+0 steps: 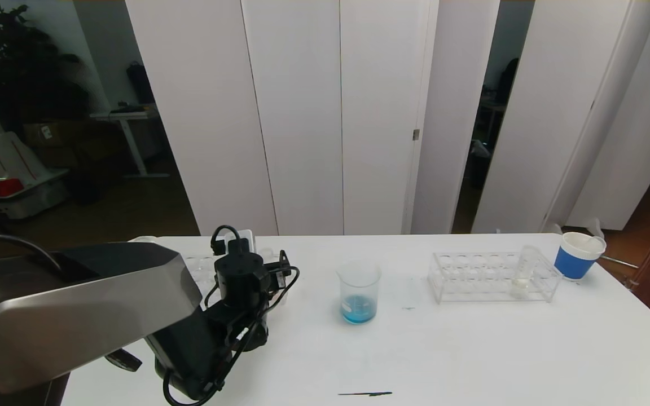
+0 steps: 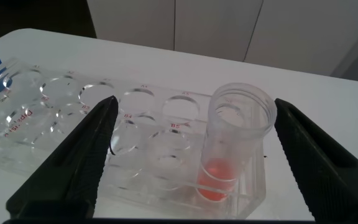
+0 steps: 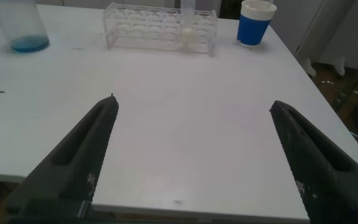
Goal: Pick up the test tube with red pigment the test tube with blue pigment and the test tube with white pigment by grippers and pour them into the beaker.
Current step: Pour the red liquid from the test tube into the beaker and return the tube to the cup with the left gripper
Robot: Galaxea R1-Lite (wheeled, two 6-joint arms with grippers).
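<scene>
Beaker holding blue liquid; red-pigment tube (image 2: 232,149) between spread left claw (image 2: 194,155).

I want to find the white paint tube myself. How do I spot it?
Look at the white table, over on the robot's right side. A clear plastic rack sits there beside a blue paper cup. The tube is the only one standing in that rack, at the cup end, with creamy white stuff at its bottom.

Beaker (image 1: 358,293) holds blue liquid; white-pigment tube (image 1: 523,273) racked.
</scene>
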